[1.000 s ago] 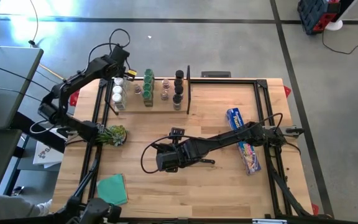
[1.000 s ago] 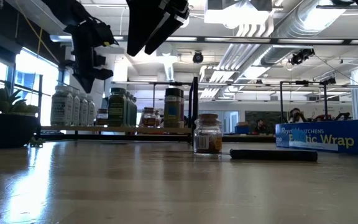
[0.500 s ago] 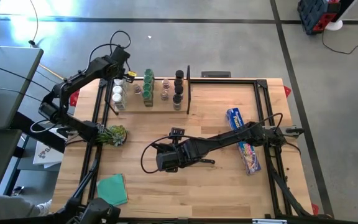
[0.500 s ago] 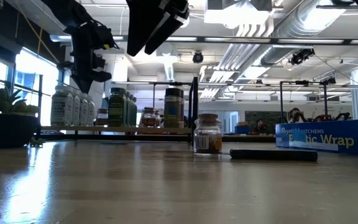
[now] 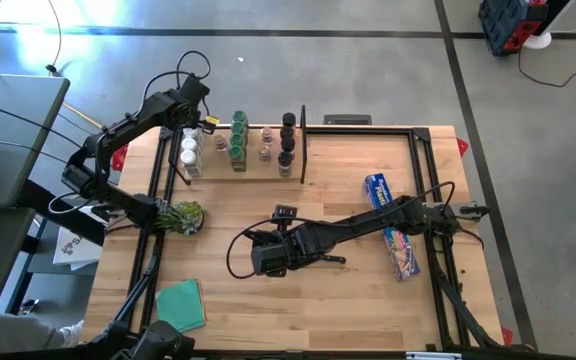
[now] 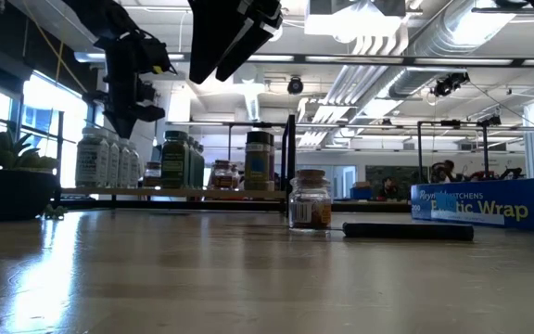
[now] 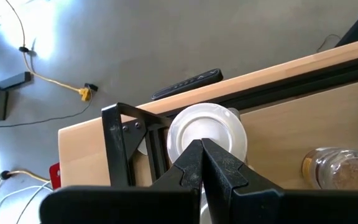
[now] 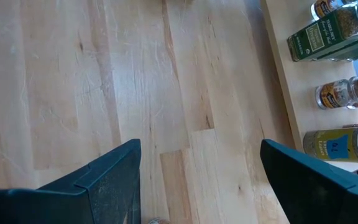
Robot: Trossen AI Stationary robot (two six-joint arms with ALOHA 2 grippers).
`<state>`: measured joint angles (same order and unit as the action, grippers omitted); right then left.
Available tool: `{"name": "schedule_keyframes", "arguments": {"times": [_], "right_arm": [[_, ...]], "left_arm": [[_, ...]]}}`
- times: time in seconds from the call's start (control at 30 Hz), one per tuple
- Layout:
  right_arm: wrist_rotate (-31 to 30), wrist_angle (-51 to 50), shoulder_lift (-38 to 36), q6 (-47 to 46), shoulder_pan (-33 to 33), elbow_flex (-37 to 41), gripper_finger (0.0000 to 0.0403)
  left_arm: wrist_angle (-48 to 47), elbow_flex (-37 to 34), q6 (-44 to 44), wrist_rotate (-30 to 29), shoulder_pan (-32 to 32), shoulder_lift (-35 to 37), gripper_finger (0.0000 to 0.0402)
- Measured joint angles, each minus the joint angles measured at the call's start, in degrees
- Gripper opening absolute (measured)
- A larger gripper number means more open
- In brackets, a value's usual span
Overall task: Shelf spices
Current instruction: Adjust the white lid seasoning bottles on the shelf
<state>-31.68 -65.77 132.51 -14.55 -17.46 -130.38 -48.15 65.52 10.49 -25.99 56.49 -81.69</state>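
With right gripper (image 8: 197, 180) jaws released above bare wood, move over lone cork-topped jar (image 6: 310, 199), descend straight, straddle evenly; left gripper (image 7: 201, 163) jaws clenched, empty, over white-capped jar (image 7: 207, 130) on shelf (image 5: 258, 172).

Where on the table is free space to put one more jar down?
Bare wood lies between the teal cloth and the right gripper, and between the shelf and the blue wrap box. The shelf's left end, under the left gripper, is crowded.

Below the left claw (image 7: 202, 163), its closed fingers (image 7: 219, 171) cover part of a white cap (image 7: 211, 129). Beyond it, the brown jar (image 7: 342, 174) is cut off at the edge.
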Motion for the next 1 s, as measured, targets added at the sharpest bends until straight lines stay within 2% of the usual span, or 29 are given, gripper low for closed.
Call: {"name": "schedule_keyframes", "arguments": {"times": [1.0], "right_arm": [[0.0,-0.01,0.0,0.04,-0.01,-0.01,0.0326]], "left_arm": [[2.37,-0.09,1.36,0.6,0.09,-0.07,0.0]]}}
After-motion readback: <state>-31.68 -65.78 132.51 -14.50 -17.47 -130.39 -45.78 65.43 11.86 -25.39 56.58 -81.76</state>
